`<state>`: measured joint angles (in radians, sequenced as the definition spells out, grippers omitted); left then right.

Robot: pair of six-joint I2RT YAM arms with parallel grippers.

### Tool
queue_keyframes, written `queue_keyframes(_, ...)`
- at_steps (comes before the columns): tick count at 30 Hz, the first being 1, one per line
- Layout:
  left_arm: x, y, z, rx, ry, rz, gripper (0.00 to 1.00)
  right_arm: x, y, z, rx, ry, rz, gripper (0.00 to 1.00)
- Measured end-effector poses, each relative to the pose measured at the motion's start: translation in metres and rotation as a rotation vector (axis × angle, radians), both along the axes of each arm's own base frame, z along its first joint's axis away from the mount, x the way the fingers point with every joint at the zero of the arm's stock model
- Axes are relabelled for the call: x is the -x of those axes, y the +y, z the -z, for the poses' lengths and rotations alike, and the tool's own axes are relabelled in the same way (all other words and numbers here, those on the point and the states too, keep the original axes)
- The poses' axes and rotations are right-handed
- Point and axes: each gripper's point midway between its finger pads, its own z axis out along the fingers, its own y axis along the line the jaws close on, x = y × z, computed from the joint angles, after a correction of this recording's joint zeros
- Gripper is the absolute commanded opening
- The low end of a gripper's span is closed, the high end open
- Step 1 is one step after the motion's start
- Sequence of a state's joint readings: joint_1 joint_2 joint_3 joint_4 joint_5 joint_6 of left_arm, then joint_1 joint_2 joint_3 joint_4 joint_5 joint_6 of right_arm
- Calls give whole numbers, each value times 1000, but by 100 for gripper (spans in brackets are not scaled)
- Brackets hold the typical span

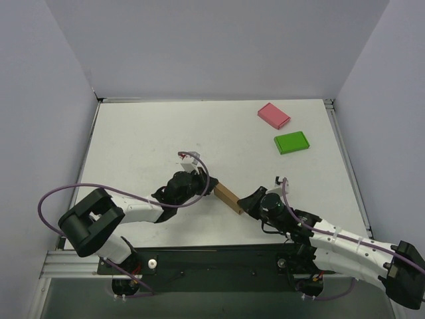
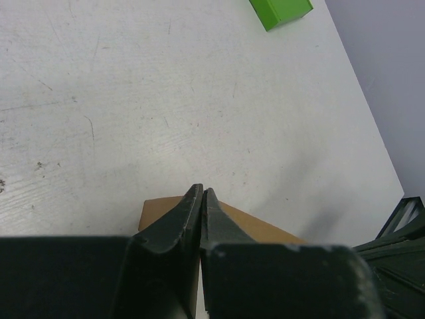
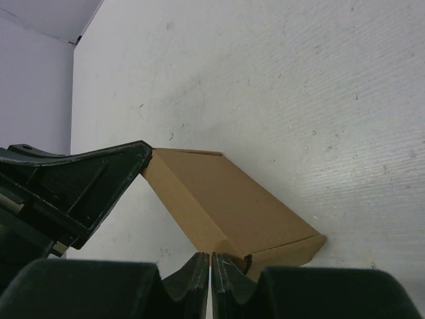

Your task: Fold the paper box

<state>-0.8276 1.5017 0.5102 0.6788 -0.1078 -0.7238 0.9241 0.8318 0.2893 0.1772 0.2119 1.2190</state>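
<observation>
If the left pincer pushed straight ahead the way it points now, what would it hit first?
The paper box: it lies right at the tips of the left pincer, seemingly touching them. Beyond the box sits the right pincer, though depth is unclear.

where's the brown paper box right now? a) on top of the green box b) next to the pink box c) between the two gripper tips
c: the paper box lies with the left gripper at one end and the right gripper at the other, well apart from the green box and the pink box.
</observation>
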Motion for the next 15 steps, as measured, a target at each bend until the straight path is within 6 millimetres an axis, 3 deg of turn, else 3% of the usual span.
queue_keyframes(5, 13, 7, -2, -5, -41, 29, 32, 9, 7, -7, 65, -8, -73, 24)
queue_keyframes(6, 15, 9, -2, -14, -47, 36, 42, 11, 9, -9, 79, -11, -91, 28)
queue_keyframes(9, 23, 13, -2, -54, -56, 62, 54, 18, 13, -14, 128, -24, -160, 45)
queue_keyframes(13, 33, 20, -8, -102, -72, 95, 62, 23, 17, -24, 189, -73, -259, 61)
queue_keyframes(15, 35, 24, -18, -116, -90, 102, 63, 23, 18, -31, 230, -112, -313, 64)
